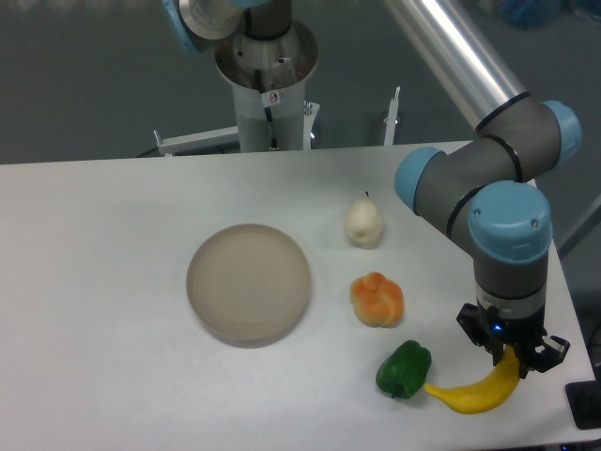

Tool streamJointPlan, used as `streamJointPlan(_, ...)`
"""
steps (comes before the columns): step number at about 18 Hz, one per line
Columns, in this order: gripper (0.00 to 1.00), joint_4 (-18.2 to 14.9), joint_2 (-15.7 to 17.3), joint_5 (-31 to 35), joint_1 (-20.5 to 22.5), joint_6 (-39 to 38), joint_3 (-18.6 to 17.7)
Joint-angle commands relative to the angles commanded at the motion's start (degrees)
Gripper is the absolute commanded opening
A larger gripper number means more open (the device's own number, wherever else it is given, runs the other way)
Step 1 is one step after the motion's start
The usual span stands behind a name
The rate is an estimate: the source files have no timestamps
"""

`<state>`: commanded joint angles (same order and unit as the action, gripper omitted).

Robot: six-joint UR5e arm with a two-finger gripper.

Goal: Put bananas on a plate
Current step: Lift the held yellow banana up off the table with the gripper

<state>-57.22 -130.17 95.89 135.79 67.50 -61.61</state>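
Observation:
The yellow banana (pixel 472 392) is held in the air over the front right of the white table, its right end pointing up between my gripper's fingers. My gripper (pixel 511 361) points down at a slant over that end, and its jaws stand close on either side of it, shut on the banana. The fingertips are partly hidden by the gripper body. The rest of the banana hangs above the table. The round beige-grey plate (pixel 248 282) is empty and sits well to the left, near the table's middle.
A green pepper (pixel 404 369) lies on the table below and beside the banana's left tip. An orange pepper (pixel 377 299) and a pale pear (pixel 363 222) lie between the banana and the plate. The table's right edge (pixel 575 310) and front edge are close to the gripper.

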Motion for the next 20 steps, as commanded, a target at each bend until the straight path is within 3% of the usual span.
streamJointPlan(6,0.37,-0.2,1.9,0.0,-0.2,-0.7,-2.1)
streamJointPlan(12,0.37,-0.4,6.6,-0.8,-0.4,-1.0,-6.9)
streamJointPlan(17,0.37,-8.4,12.1,-0.9,-1.0,-5.1,-9.6)
streamJointPlan(20,0.37,-17.0,15.0,-0.9,-0.7,-7.0,-10.3)
